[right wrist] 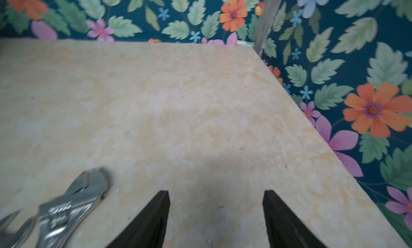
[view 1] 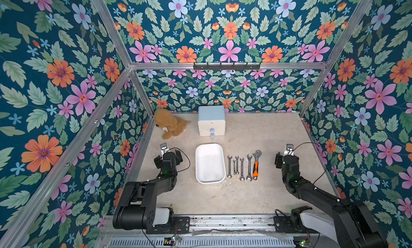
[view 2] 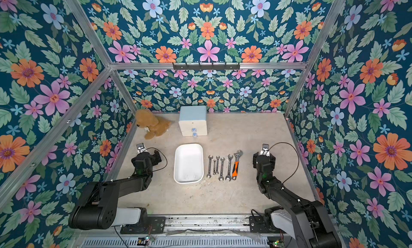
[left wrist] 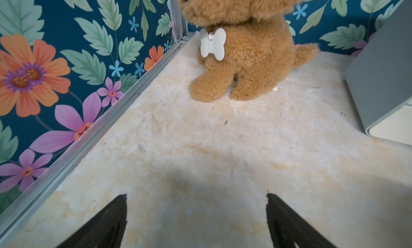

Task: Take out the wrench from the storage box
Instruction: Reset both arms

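The storage box (view 1: 209, 164) (view 2: 188, 164), a shallow white tray, lies in the middle of the table, and I see nothing inside it. Just right of it, several silver open-end wrenches (view 1: 242, 168) (view 2: 221, 168) lie in a row on the table. An adjustable wrench with an orange handle (view 1: 256, 165) (view 2: 235, 165) ends the row, and its silver head (right wrist: 66, 209) shows in the right wrist view. My left gripper (view 1: 164, 148) (view 2: 140, 148) (left wrist: 196, 197) stands open and holds nothing, left of the box. My right gripper (view 1: 289, 147) (view 2: 265, 147) (right wrist: 216, 193) is open and holds nothing, right of the row.
A brown plush dog (view 1: 169, 124) (left wrist: 240, 46) sits at the back left. A white two-drawer cabinet with a pale blue top (view 1: 211, 120) (left wrist: 383, 79) stands behind the box. Floral walls with metal rails close in three sides, and a black hook rail (view 1: 226, 66) hangs on the back wall.
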Controlling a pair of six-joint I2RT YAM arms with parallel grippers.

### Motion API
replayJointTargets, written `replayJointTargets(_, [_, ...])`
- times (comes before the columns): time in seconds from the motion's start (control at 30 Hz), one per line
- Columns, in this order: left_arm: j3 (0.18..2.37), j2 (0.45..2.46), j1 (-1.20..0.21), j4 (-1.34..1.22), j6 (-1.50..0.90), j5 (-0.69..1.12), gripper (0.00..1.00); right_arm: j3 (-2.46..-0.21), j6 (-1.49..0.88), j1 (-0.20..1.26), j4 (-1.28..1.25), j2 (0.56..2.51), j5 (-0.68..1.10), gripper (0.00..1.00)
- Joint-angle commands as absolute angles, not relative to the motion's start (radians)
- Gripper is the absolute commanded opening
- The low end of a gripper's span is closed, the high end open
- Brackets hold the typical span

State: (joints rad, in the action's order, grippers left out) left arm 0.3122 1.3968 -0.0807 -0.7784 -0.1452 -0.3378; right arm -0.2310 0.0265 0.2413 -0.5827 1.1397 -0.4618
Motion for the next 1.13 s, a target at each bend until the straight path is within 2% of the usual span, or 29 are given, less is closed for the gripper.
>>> replayJointTargets(0.0, [0.315,1.434,-0.055,-0.972,-0.057,-0.261,1.0,-0.232,0.035,0.189,-0.825,1.213,-0.34,0.72])
replayJointTargets(0.07, [0.305,1.497,-0.027,-1.054,-0.053,-0.197,1.0,-0.257,0.085,0.178,-0.863,1.294,-0.315,0.71])
replayJointTargets(0.13, [0.315,1.58,-0.019,-1.117,-0.015,-0.112,1.0,-0.222,0.039,0.113,-1.139,1.443,-0.339,0.69])
replayJointTargets(0.2, [0.316,1.58,-0.014,-1.116,-0.019,-0.09,1.0,-0.253,-0.066,0.005,-1.046,1.451,-0.214,0.6])
replayJointTargets(0.23, [0.315,1.581,-0.01,-1.116,-0.02,-0.082,1.0,-0.282,-0.066,-0.009,-0.973,1.447,-0.168,0.92])
replayJointTargets(0.27, [0.314,1.583,-0.008,-1.124,-0.02,-0.08,1.0,-0.284,-0.061,-0.011,-0.944,1.439,-0.148,0.99])
replayJointTargets(1.1, [0.305,1.586,-0.009,-1.154,-0.018,-0.08,1.0,-0.301,-0.032,0.003,-0.934,1.452,-0.124,0.99])
